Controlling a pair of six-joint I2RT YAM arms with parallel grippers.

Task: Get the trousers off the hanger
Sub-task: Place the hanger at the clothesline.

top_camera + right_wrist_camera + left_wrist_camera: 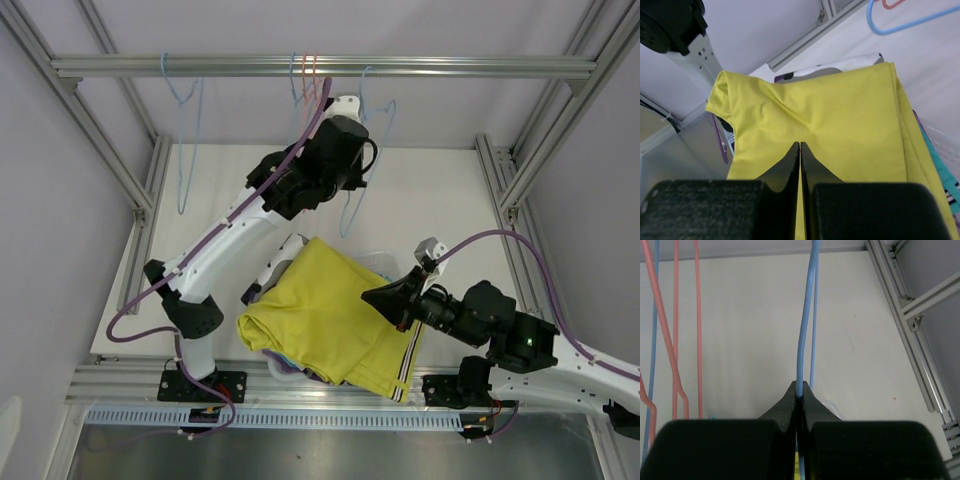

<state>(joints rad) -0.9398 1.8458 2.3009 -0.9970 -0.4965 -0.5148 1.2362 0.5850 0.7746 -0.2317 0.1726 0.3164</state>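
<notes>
The mustard yellow trousers (325,315) lie folded on top of a pile of garments, off any hanger; they fill the right wrist view (840,110). Teal cloth (940,167) and black-white patterned cloth (840,67) peek out beneath them. My left gripper (366,166) is raised and shut on the wire of a bare blue hanger (352,205) that hangs from the rail; the wire (805,330) runs up from the closed tips (800,392). My right gripper (368,296) is shut, its tips (800,145) just over the yellow cloth, with no cloth visibly pinched.
The pile sits in a clear bin (388,263) at the near table edge. A metal rail (450,66) crosses the back with another blue hanger (185,130) at left and pink hangers (310,80) in the middle, also in the left wrist view (675,340). Aluminium frame posts stand on both sides.
</notes>
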